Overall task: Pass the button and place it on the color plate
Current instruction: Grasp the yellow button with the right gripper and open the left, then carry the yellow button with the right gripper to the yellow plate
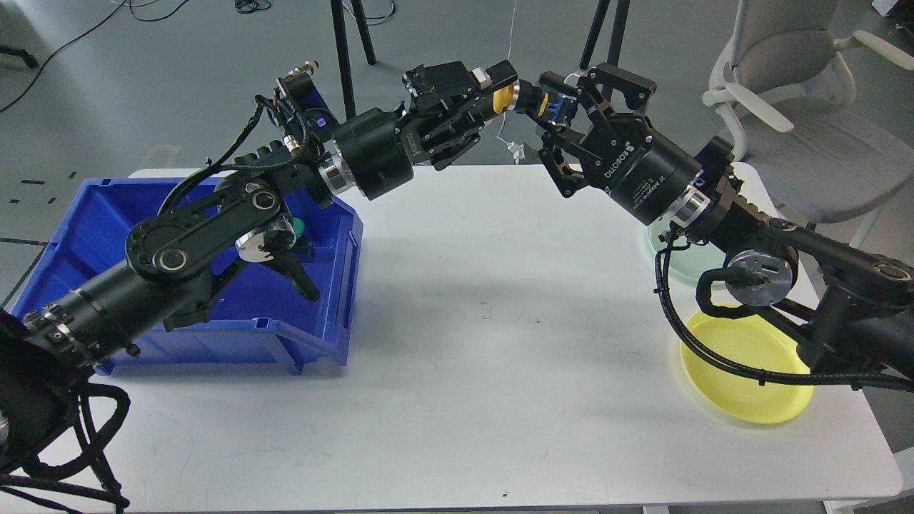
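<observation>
A button with a yellow cap [505, 98], a black body and a blue base hangs in the air above the table's far edge, between my two grippers. My left gripper [498, 87] is shut on the yellow cap end. My right gripper [555, 108] has its fingers closed on the blue base end. The yellow plate [746, 375] lies at the front right of the white table [485, 371], partly under my right arm. A pale green plate [668, 260] lies behind it, mostly hidden by the arm.
A blue bin [325, 314] stands at the left with a green button [297, 228] inside, partly hidden by my left arm. A grey office chair [792, 107] stands beyond the table's right corner. Tripod legs [343, 50] stand behind the table.
</observation>
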You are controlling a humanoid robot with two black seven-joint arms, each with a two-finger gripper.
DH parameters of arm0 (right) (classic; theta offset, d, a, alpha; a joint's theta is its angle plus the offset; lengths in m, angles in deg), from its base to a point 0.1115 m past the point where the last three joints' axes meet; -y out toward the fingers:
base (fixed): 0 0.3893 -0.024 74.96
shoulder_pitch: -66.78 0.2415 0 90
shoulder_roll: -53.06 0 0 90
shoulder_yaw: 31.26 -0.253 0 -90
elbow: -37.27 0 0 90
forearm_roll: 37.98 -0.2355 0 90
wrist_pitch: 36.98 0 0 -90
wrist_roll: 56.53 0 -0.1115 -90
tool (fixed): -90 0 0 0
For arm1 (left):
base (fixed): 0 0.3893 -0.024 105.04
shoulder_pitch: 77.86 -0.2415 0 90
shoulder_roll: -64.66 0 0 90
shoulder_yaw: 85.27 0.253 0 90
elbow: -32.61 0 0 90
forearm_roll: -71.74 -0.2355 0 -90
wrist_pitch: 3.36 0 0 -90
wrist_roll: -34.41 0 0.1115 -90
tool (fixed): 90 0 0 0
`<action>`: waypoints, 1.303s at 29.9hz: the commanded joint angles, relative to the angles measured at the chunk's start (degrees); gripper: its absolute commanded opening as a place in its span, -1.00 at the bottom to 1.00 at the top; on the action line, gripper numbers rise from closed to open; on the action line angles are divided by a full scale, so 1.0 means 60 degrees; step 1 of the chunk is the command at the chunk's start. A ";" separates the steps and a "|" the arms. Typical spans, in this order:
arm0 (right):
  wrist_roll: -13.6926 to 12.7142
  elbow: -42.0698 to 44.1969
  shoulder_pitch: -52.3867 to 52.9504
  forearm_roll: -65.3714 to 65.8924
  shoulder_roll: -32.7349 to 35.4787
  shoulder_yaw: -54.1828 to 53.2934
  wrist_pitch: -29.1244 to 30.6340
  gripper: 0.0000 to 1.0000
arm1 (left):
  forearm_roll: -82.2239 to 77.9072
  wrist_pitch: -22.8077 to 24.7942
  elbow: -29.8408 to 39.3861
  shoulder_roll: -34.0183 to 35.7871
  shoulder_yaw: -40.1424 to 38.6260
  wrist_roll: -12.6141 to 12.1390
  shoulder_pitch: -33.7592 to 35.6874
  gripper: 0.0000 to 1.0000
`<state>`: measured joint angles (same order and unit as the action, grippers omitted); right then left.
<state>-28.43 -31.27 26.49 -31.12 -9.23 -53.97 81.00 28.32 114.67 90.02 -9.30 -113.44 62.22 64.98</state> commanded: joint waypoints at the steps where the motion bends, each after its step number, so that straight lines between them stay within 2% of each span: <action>1: -0.0017 -0.0002 -0.0039 0.0014 -0.0004 0.0049 0.0004 -0.91 | 0.0030 -0.0004 0.0011 -0.0007 -0.0022 0.0033 0.0011 0.27; 7: -0.0017 -0.0002 -0.0082 0.0043 -0.0004 0.0136 0.0004 -0.92 | 0.0045 -0.0004 0.0011 -0.0007 -0.0022 0.0033 0.0011 0.43; 17: -0.0017 -0.0031 -0.0667 0.0277 0.0185 0.0005 0.0004 -0.92 | 0.0206 -0.0004 -0.0003 -0.0021 -0.0022 0.0033 -0.0004 0.54; 26: -0.0017 -0.0178 -0.2805 0.0292 0.2307 -0.1781 0.0004 -0.92 | 0.0280 -0.0004 -0.0003 -0.0021 -0.0139 0.0033 -0.0135 0.59; 31: -0.0017 0.0187 -0.4225 0.0321 0.3261 -0.2017 0.0004 -0.93 | 0.0280 -0.0004 -0.0003 -0.0021 -0.0154 0.0033 -0.0150 0.59; 36: -0.0017 0.1519 -0.5252 0.0892 0.3262 -0.1944 0.0004 -0.93 | 0.0294 -0.0004 -0.0003 -0.0021 -0.0154 0.0033 -0.0150 0.60; 39: -0.0017 0.1668 -0.5487 0.1126 0.3233 -0.1652 0.0004 -0.93 | 0.0280 -0.0004 -0.0032 -0.0153 -0.0154 0.0033 -0.0165 0.61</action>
<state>-28.54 -22.53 -4.89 -25.83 10.40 -65.39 81.02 30.08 114.63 89.99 -9.58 -114.36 62.42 64.06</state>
